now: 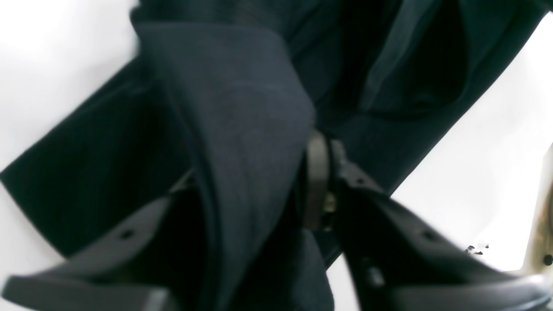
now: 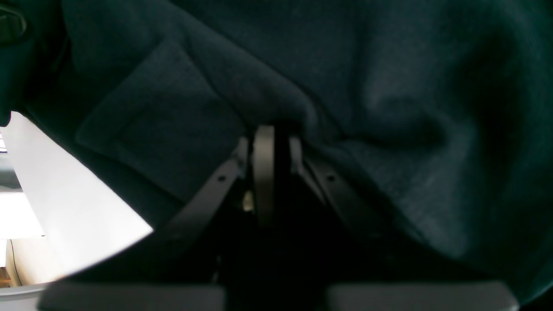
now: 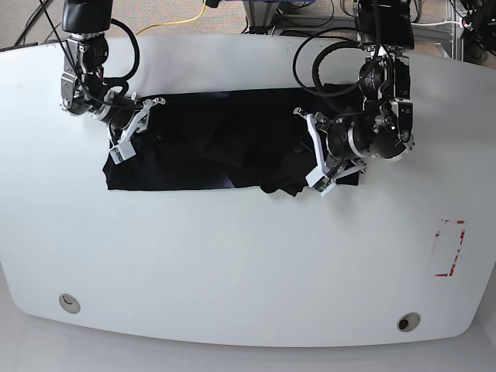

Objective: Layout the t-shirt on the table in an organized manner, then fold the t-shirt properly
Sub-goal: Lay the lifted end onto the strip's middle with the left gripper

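Observation:
The black t-shirt (image 3: 209,139) lies spread across the far middle of the white table (image 3: 232,256), flat on its left and bunched in folds at its right end. My left gripper (image 3: 314,155) is at that bunched right end. In the left wrist view its jaws (image 1: 255,164) stand open, with a raised fold of the t-shirt (image 1: 242,112) running between the fingers. My right gripper (image 3: 133,128) is at the shirt's left end. The right wrist view shows its fingers (image 2: 263,142) shut on a pinch of the dark t-shirt (image 2: 367,86). No print shows.
A red tape mark (image 3: 449,248) sits near the table's right edge. Two small round holes (image 3: 68,302) (image 3: 408,322) lie near the front edge. Cables and equipment stand behind the table's far edge (image 3: 232,15).

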Controlling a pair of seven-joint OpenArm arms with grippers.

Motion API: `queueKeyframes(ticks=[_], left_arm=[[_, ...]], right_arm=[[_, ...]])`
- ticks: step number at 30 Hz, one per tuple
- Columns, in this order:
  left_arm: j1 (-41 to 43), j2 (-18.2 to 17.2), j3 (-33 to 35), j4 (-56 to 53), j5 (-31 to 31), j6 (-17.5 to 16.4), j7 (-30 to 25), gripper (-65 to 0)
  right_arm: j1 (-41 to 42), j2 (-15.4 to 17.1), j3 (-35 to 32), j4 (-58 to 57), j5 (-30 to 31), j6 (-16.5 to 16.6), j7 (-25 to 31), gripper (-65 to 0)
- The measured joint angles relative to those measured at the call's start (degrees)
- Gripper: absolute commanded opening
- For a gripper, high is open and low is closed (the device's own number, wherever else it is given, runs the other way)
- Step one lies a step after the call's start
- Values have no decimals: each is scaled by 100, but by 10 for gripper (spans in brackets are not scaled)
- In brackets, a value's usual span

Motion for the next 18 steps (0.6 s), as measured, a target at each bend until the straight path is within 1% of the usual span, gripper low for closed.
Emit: queueKeyframes(ticks=[4,10,12,15,18], left_arm=[[-11,155,-15,0,2,0,157,-382],[-127,442,17,81,-79,-2,601,-372],[-227,483,83,101,-269,-4,706,-374],[-382,505,175,109,-831,-2,905,-375],[-496,505,199,109,-1344,0,951,-375]], right_arm=[[0,0,0,0,0,0,0,-606],[0,0,0,0,2,2,0,-606],[0,0,-7,0,2,2,0,-606],[0,0,-13,0,0,0,0,-606],[2,0,-13,0,2,0,2,-606]])
